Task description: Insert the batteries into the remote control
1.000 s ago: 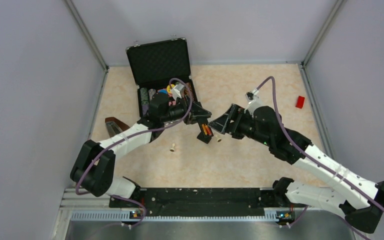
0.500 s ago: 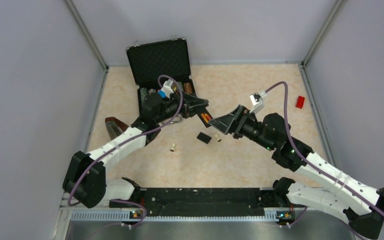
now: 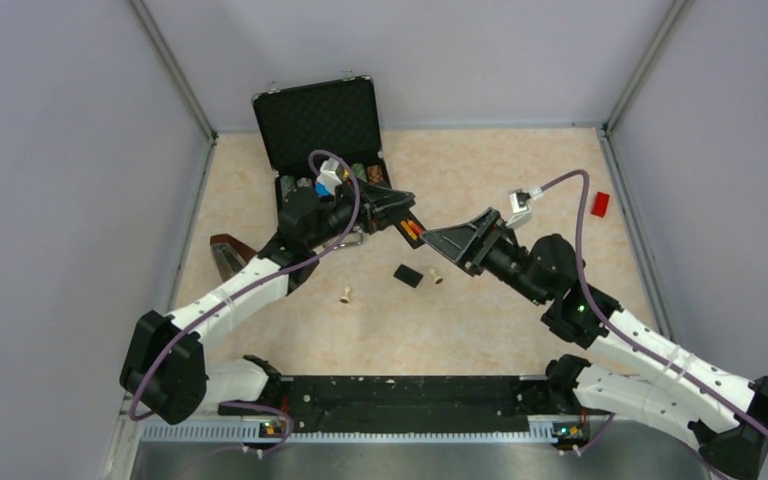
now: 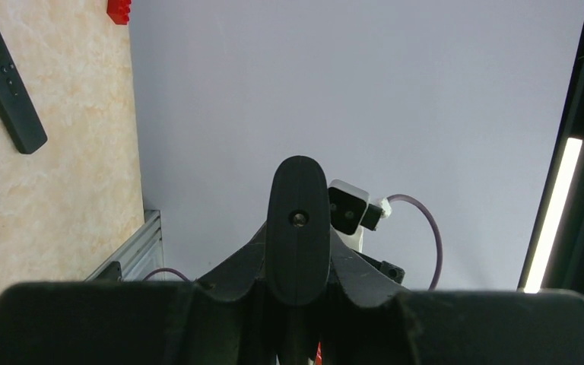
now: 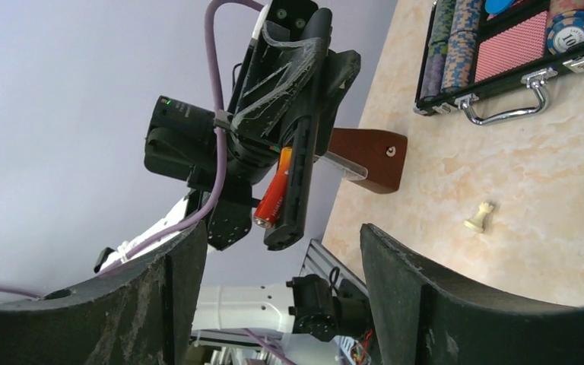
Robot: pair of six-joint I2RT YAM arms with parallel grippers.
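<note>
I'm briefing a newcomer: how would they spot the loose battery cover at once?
From the open black case at the table's far side, come toward the near edge, slightly right. The cover lies flat on the table there: a small black slab, its only close neighbours pale little pegs.

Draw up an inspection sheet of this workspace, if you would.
Surface: beige table, no spills seen.
Job's things: remote control held aloft in left tool, orange battery in its bay; back cover lying on table.
Clutter: open chip case, cream pegs, red block, brown wedge.
Grippers: left tool shut on remote control; right tool open at its end.
Cables: purple cable looped off each wrist, nothing snagged seen.
Surroundings: grey walls.
</note>
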